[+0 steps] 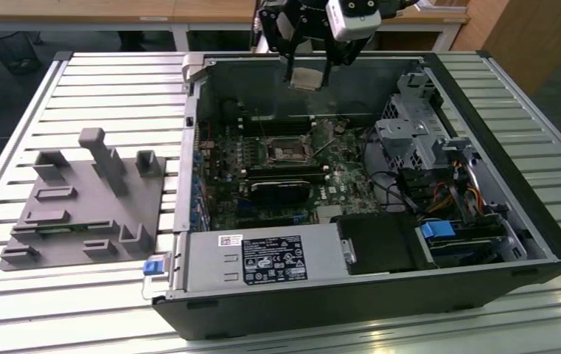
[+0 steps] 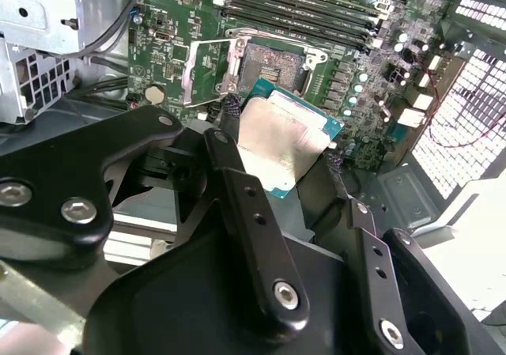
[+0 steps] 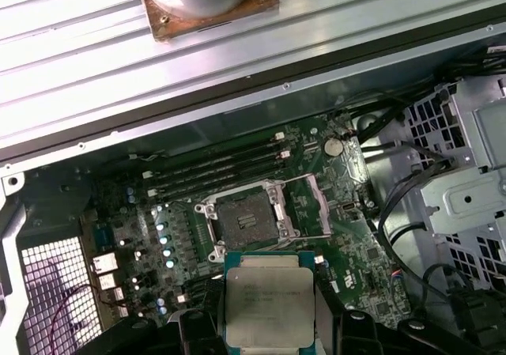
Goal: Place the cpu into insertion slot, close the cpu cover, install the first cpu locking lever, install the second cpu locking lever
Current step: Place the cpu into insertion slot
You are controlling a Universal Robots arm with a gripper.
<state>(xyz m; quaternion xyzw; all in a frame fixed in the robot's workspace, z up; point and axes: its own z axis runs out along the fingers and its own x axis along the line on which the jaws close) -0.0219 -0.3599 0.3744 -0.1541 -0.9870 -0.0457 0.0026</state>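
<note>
Cpu (image 2: 281,145): pinched at two opposite edges between the fingers (image 2: 237,189) of the gripper (image 2: 281,161), metal top exposed. Held well clear of the uncovered insertion slot (image 3: 245,220).

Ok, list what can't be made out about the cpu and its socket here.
cpu: one edge is cut off by the frame in the first wrist view; its underside faces away.
Its gripped edges: covered by the jaws in both wrist views.
insertion slot: its contacts are too small to see in the exterior view.
</note>
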